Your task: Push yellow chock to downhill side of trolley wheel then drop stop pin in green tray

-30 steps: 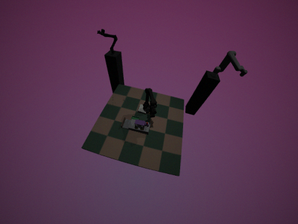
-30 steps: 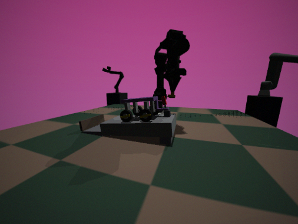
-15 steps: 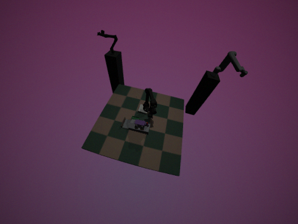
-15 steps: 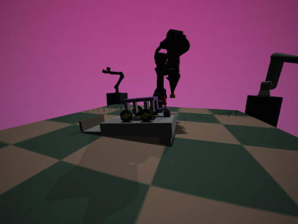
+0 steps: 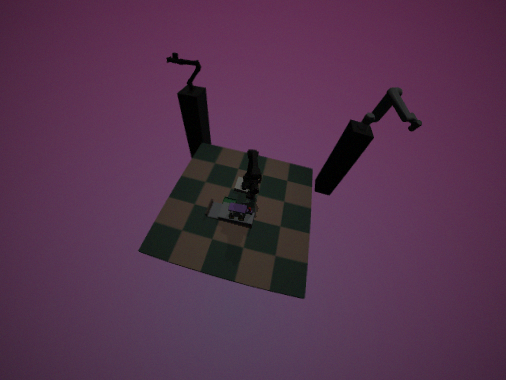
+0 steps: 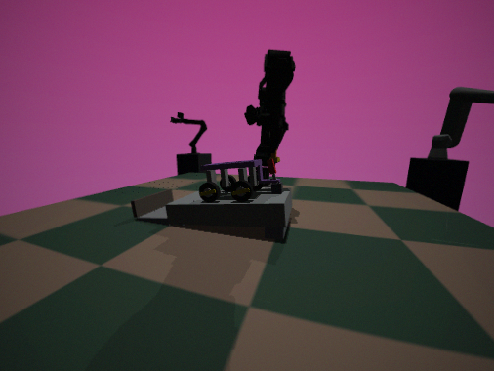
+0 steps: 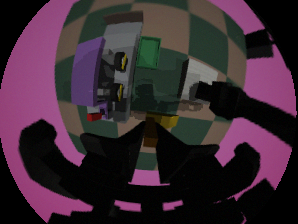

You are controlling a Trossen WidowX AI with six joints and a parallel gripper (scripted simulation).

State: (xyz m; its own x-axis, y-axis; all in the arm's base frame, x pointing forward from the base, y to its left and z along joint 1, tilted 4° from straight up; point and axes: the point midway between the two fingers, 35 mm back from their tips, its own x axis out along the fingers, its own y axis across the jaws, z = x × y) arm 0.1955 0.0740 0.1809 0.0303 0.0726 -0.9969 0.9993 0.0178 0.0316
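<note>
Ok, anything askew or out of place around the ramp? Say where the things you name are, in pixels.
Nothing stands out. The trolley (image 6: pixel 230 165) (image 7: pixel 88 72) is upright on the ramp (image 6: pixel 225 213), the red stop pin head (image 7: pixel 94 117) is at its uphill end, and the green tray (image 7: pixel 148 52) is beside the ramp. The chock (image 7: pixel 167 120) is off the ramp, but held in the tool (image 7: pixel 149 124).

room above green tray (image 5: pixel 229 200) (image 7: pixel 149 52), trolley (image 5: pixel 237 207) (image 6: pixel 231 165) (image 7: pixel 88 72) crowding stop pin (image 5: pixel 249 210) (image 6: pixel 272 165) (image 7: pixel 94 117)
</note>
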